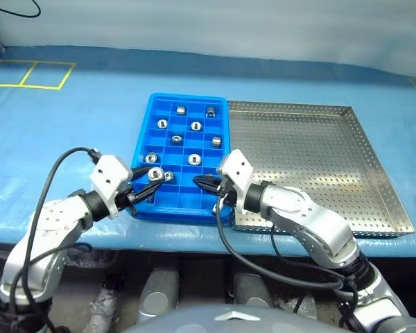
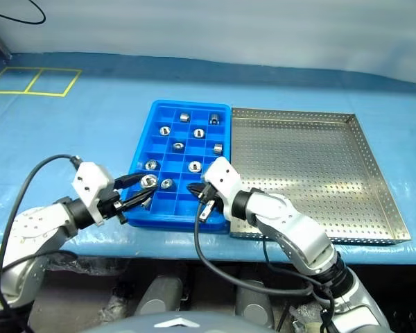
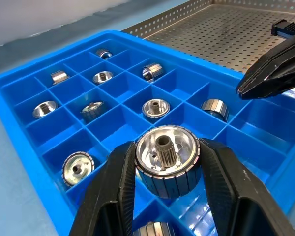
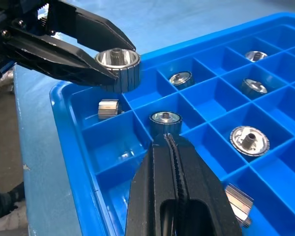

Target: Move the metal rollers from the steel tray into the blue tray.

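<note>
- Left gripper (image 1: 144,189) lower left of frame, fingers (image 3: 113,196) clamped on one metal roller (image 3: 167,158), held just above the near-left compartments of the blue tray (image 1: 147,123).
- Right gripper (image 1: 202,182) centre frame, fingers pressed together, empty, over the tray's near edge.
- Other metal rollers (image 1: 195,125) sit singly in tray compartments.
- Steel tray (image 1: 319,149) touching blue tray's right side on the blue surface (image 1: 76,125).
</note>
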